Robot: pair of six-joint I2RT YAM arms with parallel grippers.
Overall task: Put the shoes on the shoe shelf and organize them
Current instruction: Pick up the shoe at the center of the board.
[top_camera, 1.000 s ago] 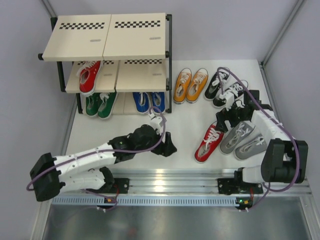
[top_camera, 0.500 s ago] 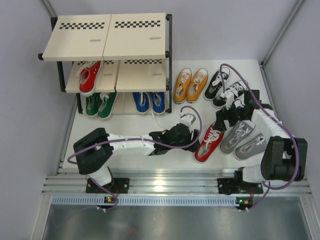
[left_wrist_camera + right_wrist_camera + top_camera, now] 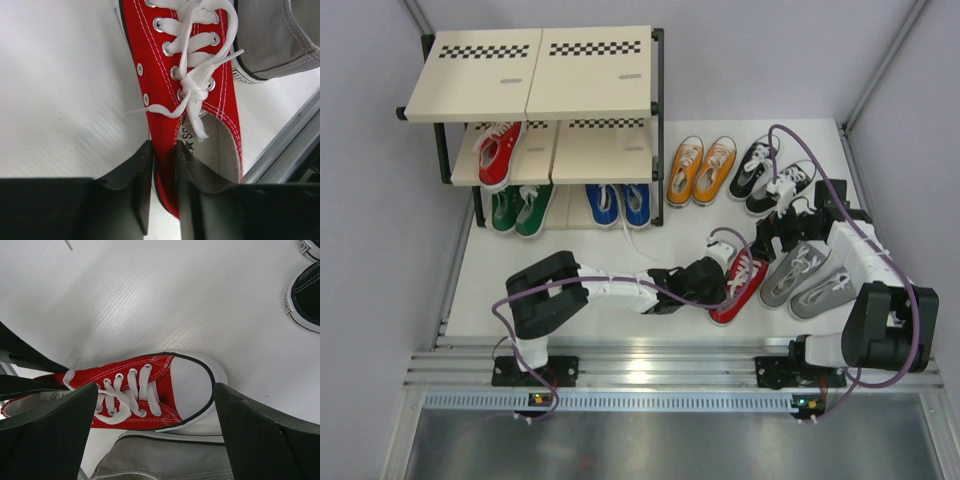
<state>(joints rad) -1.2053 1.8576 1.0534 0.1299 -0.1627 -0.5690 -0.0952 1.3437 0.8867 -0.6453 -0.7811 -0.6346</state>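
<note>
A loose red shoe (image 3: 740, 285) lies on the table, toe pointing away. My left gripper (image 3: 718, 283) is shut on the left side wall near its heel: one finger inside the shoe, one outside (image 3: 164, 150). In the left wrist view the red canvas (image 3: 165, 75) and its knotted laces take up the middle of the frame. My right gripper (image 3: 772, 238) hangs open over that shoe's toe (image 3: 155, 390), holding nothing. The shoe shelf (image 3: 535, 75) stands at the back left, with the other red shoe (image 3: 498, 150) on its middle tier and the green pair (image 3: 520, 208) and blue pair (image 3: 618, 203) on the bottom.
A grey pair (image 3: 810, 280) lies right beside the red shoe, touching it (image 3: 165, 460). An orange pair (image 3: 700, 170) and a black pair (image 3: 770, 175) sit on the table right of the shelf. The shelf's top board is bare. A metal rail (image 3: 670, 360) runs along the near edge.
My left arm swung right from in front of the shelf to the loose red shoe, and its jaws closed on the shoe's side wall. The right arm barely moved.
</note>
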